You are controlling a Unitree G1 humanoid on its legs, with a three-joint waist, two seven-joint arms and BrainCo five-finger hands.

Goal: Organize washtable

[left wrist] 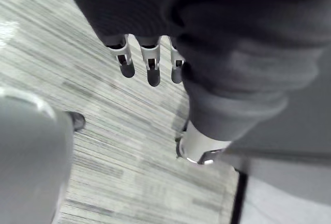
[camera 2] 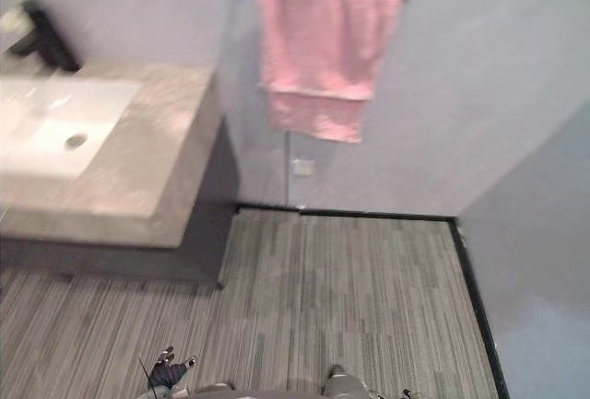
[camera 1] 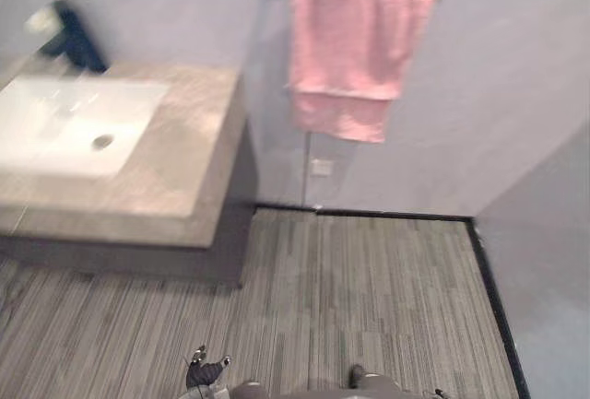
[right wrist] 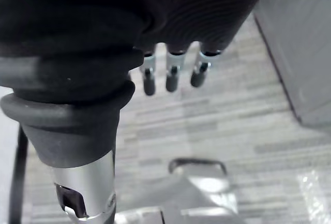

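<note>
While both arms hung at the robot's sides, the left robot hand [left wrist: 152, 71] and right robot hand [right wrist: 173, 76] pointed loose, straight fingers at the striped floor [camera 1: 369, 298], holding nothing. The stone desk [camera 1: 184, 169] with its white sink [camera 1: 64, 127] stood well apart from both, ahead and to the left. To begin well, the robot would likely need to step closer and face it squarely before reaching.
</note>
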